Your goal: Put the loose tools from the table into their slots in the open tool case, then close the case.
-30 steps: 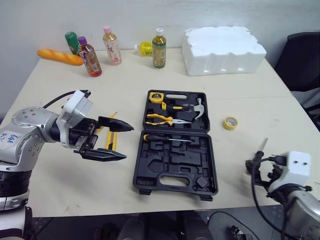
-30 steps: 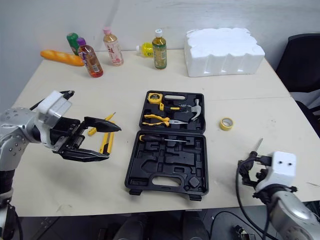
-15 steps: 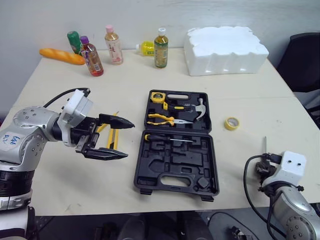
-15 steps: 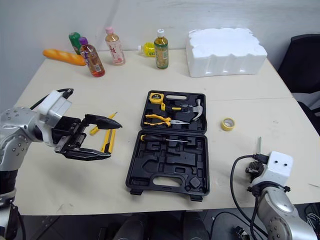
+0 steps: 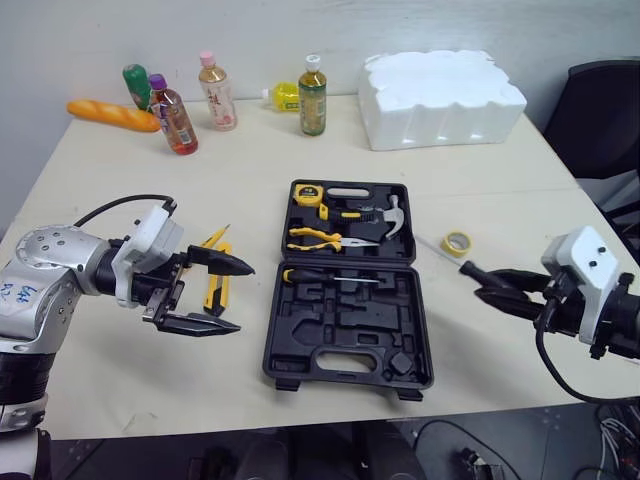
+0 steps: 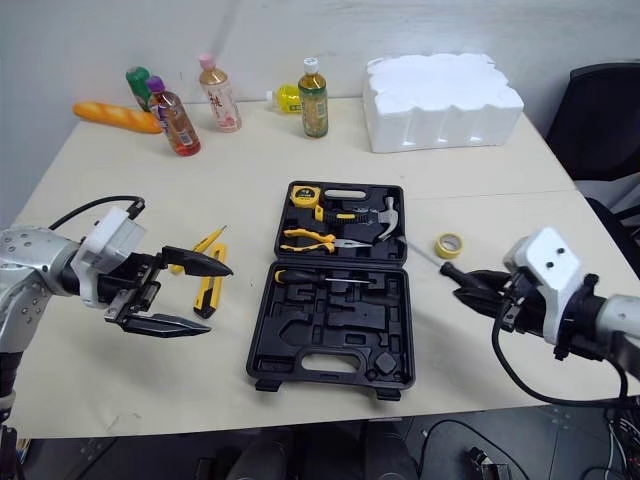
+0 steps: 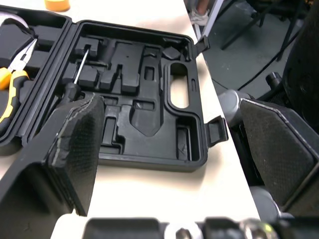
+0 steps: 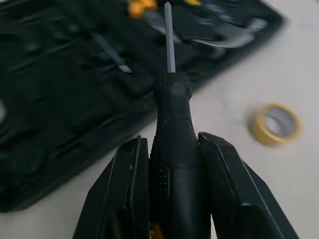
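The black tool case (image 5: 300,345) lies open mid-table; a tape measure (image 5: 312,194), pliers (image 5: 320,236) and a hammer (image 5: 388,212) sit in its far half, and a screwdriver (image 5: 320,276) near the hinge. My right gripper (image 6: 470,285) hovers right of the case, shut on a black-handled screwdriver (image 8: 172,124) whose shaft points at the case. Left of the case my left gripper (image 5: 243,298) stands open and holds nothing, well above the table near a yellow utility knife (image 5: 213,290). A thin yellow tool (image 5: 214,238) lies beside the knife.
A yellow tape roll (image 5: 457,242) lies right of the case, near my right gripper. Along the table's far edge stand several bottles (image 5: 311,95), a bread loaf (image 5: 112,115) and a white foam block (image 5: 443,85). A black chair (image 5: 600,110) is at the far right.
My right arm has swung up from the table's near right edge and now points the screwdriver at the case. The left gripper has barely moved; the camera shifted a little.
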`<state>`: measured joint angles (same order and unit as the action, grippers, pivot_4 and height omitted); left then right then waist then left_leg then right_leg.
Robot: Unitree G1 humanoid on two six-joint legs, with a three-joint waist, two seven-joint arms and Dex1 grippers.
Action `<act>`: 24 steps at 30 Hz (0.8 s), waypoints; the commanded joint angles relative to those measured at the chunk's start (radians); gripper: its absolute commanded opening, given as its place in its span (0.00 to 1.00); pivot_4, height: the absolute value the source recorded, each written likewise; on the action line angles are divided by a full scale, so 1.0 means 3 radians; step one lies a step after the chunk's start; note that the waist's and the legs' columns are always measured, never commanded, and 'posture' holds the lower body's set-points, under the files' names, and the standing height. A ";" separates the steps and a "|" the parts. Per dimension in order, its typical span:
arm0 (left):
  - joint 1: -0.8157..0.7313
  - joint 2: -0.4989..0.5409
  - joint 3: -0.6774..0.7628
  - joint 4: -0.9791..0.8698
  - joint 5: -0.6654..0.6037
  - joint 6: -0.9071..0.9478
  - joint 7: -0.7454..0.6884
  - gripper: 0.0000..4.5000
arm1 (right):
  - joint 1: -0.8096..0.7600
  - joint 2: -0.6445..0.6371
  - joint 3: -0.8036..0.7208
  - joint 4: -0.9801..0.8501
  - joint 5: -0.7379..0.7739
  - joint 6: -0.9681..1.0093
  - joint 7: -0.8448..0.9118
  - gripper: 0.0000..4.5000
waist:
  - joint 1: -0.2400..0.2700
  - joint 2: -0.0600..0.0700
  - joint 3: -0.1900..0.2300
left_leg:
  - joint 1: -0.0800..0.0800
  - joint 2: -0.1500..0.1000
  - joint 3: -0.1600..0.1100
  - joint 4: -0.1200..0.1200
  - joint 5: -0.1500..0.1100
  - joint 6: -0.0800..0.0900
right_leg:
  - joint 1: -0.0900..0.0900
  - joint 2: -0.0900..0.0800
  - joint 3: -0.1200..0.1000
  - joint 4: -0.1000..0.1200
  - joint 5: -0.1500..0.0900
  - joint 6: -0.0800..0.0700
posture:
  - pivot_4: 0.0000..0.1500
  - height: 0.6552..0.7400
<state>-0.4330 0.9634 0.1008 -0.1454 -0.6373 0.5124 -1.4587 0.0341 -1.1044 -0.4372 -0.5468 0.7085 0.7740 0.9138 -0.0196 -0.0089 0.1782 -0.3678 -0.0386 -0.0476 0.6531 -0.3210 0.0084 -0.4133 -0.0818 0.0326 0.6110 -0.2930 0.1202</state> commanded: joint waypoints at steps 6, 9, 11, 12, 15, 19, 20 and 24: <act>0.0132 0.0179 0.0096 -0.0074 0.0160 -0.0177 0.0017 1.00 | -0.1443 -0.0057 0.1637 0.0573 -0.0588 -0.0413 0.0865 0.24 | -0.0024 0.0001 0.0005 | -0.0008 0.0002 0.0002 0.0013 -0.0006 -0.0008 | -0.0010 -0.0021 0.0000 0.0004 -0.0001 -0.0004 | 1.00 0.98; 0.0210 0.0203 0.0123 -0.0071 0.0197 -0.0238 0.0030 1.00 | -0.1743 0.0066 0.1962 0.0732 -0.0804 -0.0443 0.0939 0.24 | -0.0020 0.0001 0.0006 | -0.0016 0.0001 0.0005 0.0012 0.0000 -0.0020 | -0.0020 -0.0021 0.0000 0.0005 -0.0001 -0.0005 | 1.00 0.98; 0.0217 0.0199 0.0127 -0.0070 0.0198 -0.0249 0.0036 1.00 | -0.1838 0.0119 0.2055 0.0799 -0.0886 -0.0452 0.0963 0.24 | -0.0011 0.0001 0.0006 | -0.0027 0.0000 0.0007 0.0018 0.0001 -0.0022 | -0.0029 -0.0023 -0.0001 0.0007 -0.0001 -0.0004 | 1.00 0.98; 0.0223 0.0196 0.0132 -0.0083 0.0190 -0.0244 0.0045 1.00 | -0.1887 0.0148 0.2116 0.0835 -0.0942 -0.0455 0.0975 0.24 | -0.0001 0.0001 0.0006 | -0.0033 -0.0003 0.0007 0.0021 0.0001 -0.0022 | -0.0035 -0.0026 -0.0001 0.0011 -0.0001 -0.0004 | 1.00 0.98; 0.0251 0.0177 0.0143 -0.0159 0.0163 -0.0204 0.0121 1.00 | -0.2190 0.0389 0.2490 0.1065 -0.1254 -0.0450 0.0980 0.24 | -0.0009 0.0001 0.0006 | -0.0050 -0.0006 0.0009 0.0036 0.0001 -0.0022 | -0.0052 -0.0032 -0.0003 0.0025 -0.0001 -0.0004 | 1.00 0.98; 0.0291 0.0189 0.0157 -0.0169 0.0176 -0.0219 0.0160 1.00 | -0.2396 0.0618 0.2641 0.1259 -0.1432 -0.0412 0.0942 0.24 | -0.0021 0.0001 0.0006 | -0.0054 -0.0008 0.0010 0.0041 0.0002 -0.0024 | -0.0059 -0.0033 -0.0004 0.0035 -0.0001 -0.0004 | 1.00 0.98; 0.0293 0.0188 0.0160 -0.0182 0.0167 -0.0212 0.0169 1.00 | -0.2405 0.0637 0.2660 0.1256 -0.1451 -0.0421 0.0965 0.24 | -0.0020 0.0001 0.0006 | -0.0054 -0.0008 0.0010 0.0040 0.0003 -0.0025 | -0.0062 -0.0033 -0.0004 0.0037 -0.0001 -0.0004 | 1.00 0.98; 0.0292 0.0182 0.0166 -0.0226 0.0140 -0.0185 0.0207 1.00 | -0.2418 0.0713 0.2744 0.1225 -0.1521 -0.0411 0.1014 0.24 | -0.0018 0.0001 0.0006 | -0.0058 -0.0008 0.0008 0.0041 0.0003 -0.0026 | -0.0065 -0.0033 -0.0008 0.0038 -0.0001 -0.0004 | 1.00 0.98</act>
<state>-0.3445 1.0059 0.1197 -0.1844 -0.5829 0.4573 -1.4019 -0.6836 -0.8931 0.3866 -0.1584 0.2647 0.6542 1.2087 -0.0250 -0.0085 0.1798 -0.3853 -0.0411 -0.0451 0.6655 -0.3201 0.0006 -0.4328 -0.0917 0.0299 0.6223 -0.2933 0.1189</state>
